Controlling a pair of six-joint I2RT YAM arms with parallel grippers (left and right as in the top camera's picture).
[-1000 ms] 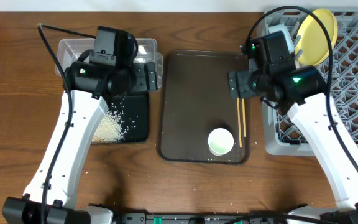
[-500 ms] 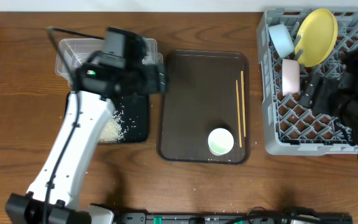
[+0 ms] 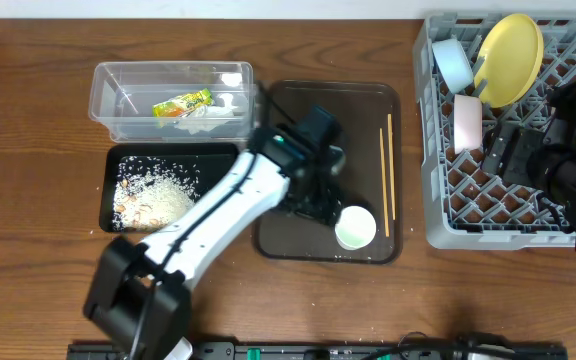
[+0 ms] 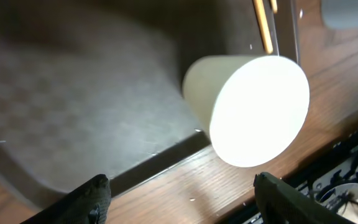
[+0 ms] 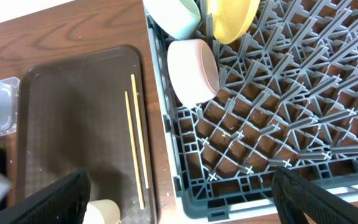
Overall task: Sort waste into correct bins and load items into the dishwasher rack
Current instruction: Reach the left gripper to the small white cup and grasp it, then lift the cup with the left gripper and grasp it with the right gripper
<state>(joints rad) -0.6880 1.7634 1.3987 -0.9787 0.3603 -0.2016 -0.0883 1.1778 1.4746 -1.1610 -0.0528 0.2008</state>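
After leaving bins (image 3: 108, 105) for brown tray (image 3: 298, 120), hovers with left claw (image 4: 182, 186) wide at cup (image 4: 253, 112), not gripping; holds right claw (image 5: 182, 180) wide, empty, over rack (image 5: 291, 124). Leaves cup, chopsticks (image 3: 385, 170) to load.

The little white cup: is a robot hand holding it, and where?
No. The left gripper hovers open near the cup, not touching; the right gripper is open and empty.

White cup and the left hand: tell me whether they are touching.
Apart. The left wrist view shows the white cup ahead of the open left hand; both fingertips stop short of it, with bare surface visible between.
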